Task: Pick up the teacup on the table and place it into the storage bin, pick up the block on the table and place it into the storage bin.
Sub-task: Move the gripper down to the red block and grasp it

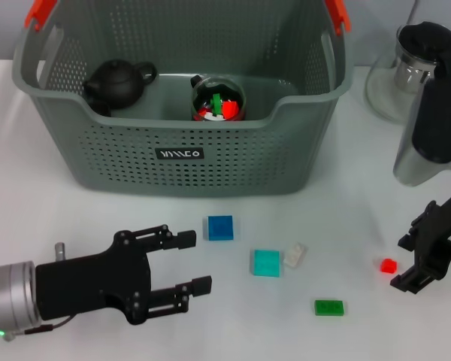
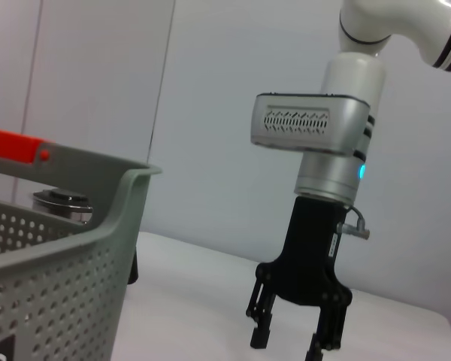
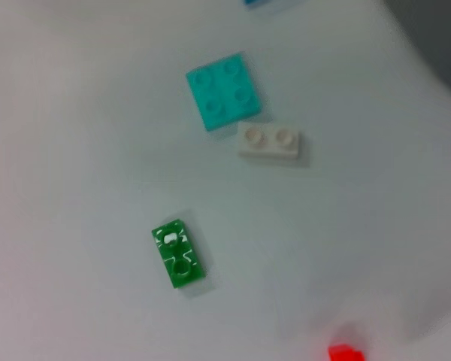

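The storage bin point(image 1: 128, 162) stands at the back of the table. Inside it sits the teacup point(image 1: 218, 99), a small glass cup with red and green pieces in it, beside a black teapot point(image 1: 116, 81). Loose blocks lie in front: blue point(image 1: 219, 227), teal point(image 1: 265, 263), white point(image 1: 295, 255), green point(image 1: 329, 307) and a small red block point(image 1: 388, 265). My right gripper point(image 1: 400, 262) is open and low, its fingertips just right of the red block. My left gripper point(image 1: 199, 262) hangs open left of the blue block, holding nothing.
A glass pitcher point(image 1: 425, 68) with a black handle stands at the back right, close behind my right arm. The left wrist view shows the bin's corner point(image 2: 128, 188) and the right gripper point(image 2: 287, 346) over bare table.
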### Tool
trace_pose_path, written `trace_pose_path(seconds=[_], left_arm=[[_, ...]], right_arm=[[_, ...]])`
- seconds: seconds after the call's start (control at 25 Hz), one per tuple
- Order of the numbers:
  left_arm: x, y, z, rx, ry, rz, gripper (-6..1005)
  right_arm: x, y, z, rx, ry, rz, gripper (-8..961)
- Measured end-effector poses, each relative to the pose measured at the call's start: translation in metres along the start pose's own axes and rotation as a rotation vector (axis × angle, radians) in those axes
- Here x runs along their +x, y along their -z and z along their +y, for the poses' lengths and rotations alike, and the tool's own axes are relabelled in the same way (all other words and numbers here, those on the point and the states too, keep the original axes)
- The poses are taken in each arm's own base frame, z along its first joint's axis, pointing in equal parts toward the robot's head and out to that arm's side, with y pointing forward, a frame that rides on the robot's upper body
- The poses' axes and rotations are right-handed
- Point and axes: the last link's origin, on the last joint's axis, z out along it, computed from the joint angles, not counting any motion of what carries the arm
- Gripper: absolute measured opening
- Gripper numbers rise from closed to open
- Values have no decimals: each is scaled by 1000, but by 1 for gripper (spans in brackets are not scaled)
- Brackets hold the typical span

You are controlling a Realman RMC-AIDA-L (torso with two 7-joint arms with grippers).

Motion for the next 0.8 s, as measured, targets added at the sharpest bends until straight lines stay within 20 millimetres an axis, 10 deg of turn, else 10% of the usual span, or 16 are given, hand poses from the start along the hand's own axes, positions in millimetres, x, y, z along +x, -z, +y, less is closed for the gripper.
trace_pose_path(seconds=[0.8], left_arm=[[-4, -3, 5, -14, -16, 10, 690]], right_arm=[[-3, -29, 2, 26, 12, 21, 534]])
